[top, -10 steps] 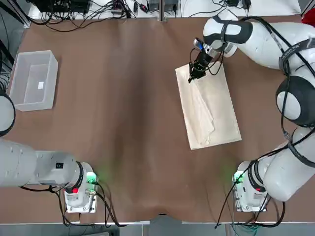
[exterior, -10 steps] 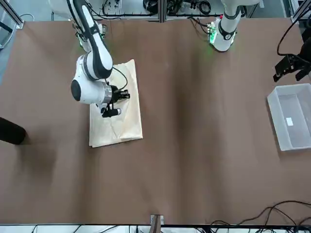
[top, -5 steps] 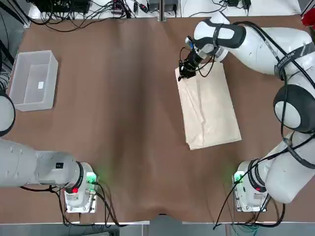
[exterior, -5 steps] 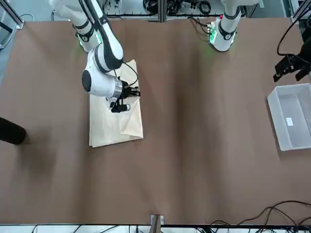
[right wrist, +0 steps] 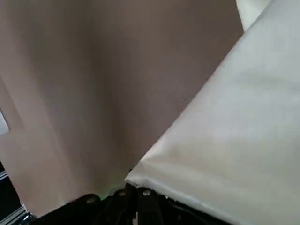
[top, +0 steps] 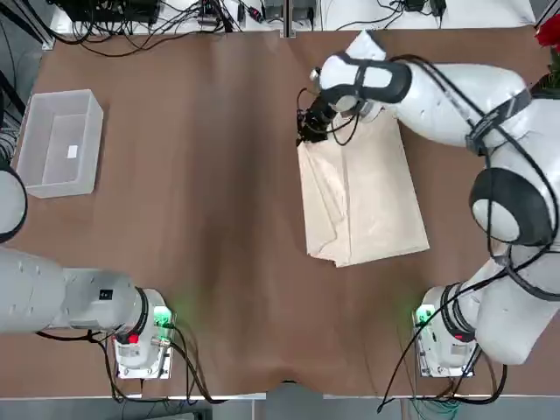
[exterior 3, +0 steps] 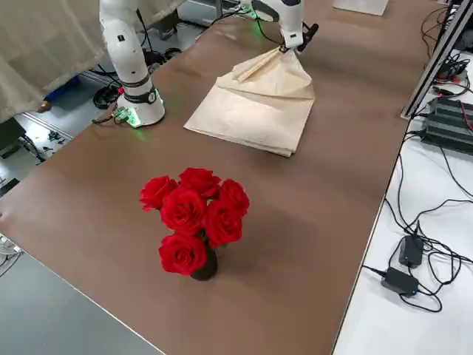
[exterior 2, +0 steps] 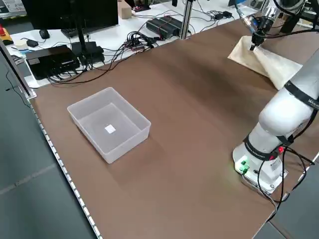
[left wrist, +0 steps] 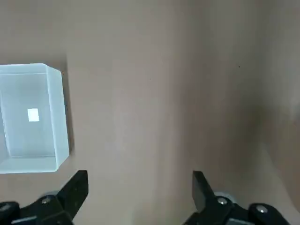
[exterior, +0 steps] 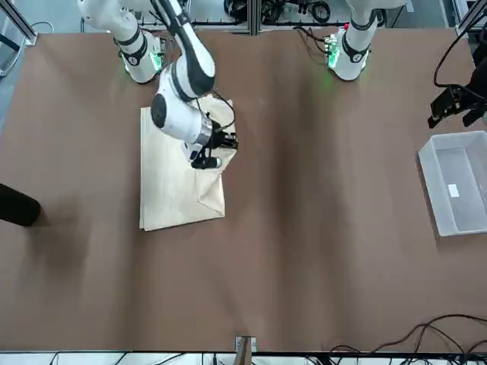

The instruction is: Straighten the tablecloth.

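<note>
A brown table, seen from above, carries a cream cloth (top: 381, 201), a clear bin (top: 61, 144) and, in the right side view, a vase of red roses (exterior 3: 196, 214). The cloth lies on the robot's right half of the table, toward the side far from the arm bases. It is folded in layers into a rough rectangle and sits slightly turned against the table (top: 210, 219) edges.

The right claw (right wrist: 133, 199) is at the cloth's far corner, on the side that faces the middle of the table. It is shut, with the cloth's edge pinched between its two fingers. From that grip the top layer rises off the table and slants back to the rest of the cloth, which lies beneath and beside the claw. The lifted part makes loose folds, and a creased flap reaches out past the straight side of the lower layers, toward the table's middle.

The left claw (left wrist: 140, 192) is wide open and holds nothing. It hangs over the robot's left side of the table, near the bin and well apart from the cloth. The bin is at the far left of the table, with a small white label on its floor.
</note>
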